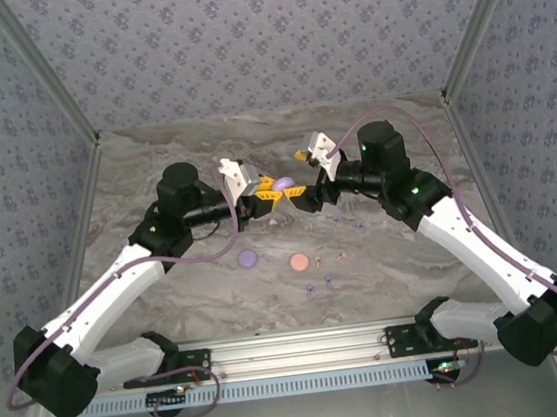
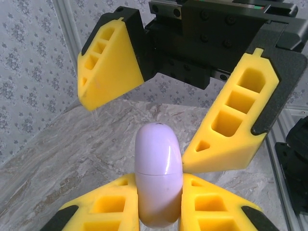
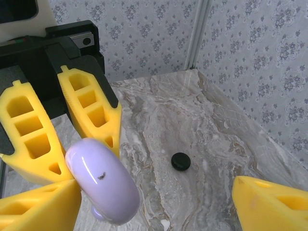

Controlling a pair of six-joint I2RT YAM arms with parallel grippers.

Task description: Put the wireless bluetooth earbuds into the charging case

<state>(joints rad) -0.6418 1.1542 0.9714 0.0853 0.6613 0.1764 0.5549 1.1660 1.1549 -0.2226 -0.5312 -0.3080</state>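
Note:
My left gripper [image 1: 270, 191] is shut on a lilac charging case [image 1: 283, 182], closed and held above the table middle. The left wrist view has the case [image 2: 159, 173] on edge between my own yellow fingers [image 2: 108, 207]. My right gripper [image 1: 297, 192] faces it, open, its fingers either side of the case tip. From the right wrist, the case [image 3: 103, 185] lies against my near-left finger [image 3: 41, 204], with the other finger far off at the right. Tiny earbuds lie loose on the table: pink ones [image 1: 341, 257], lilac ones [image 1: 328, 280] and dark ones [image 1: 359, 225].
A lilac puck case [image 1: 247, 259] and a pink puck case [image 1: 300, 262] lie on the marble table [image 1: 154, 172] in front of the grippers. A black puck case [image 3: 181, 161] lies beneath them. Patterned walls close in the back and sides.

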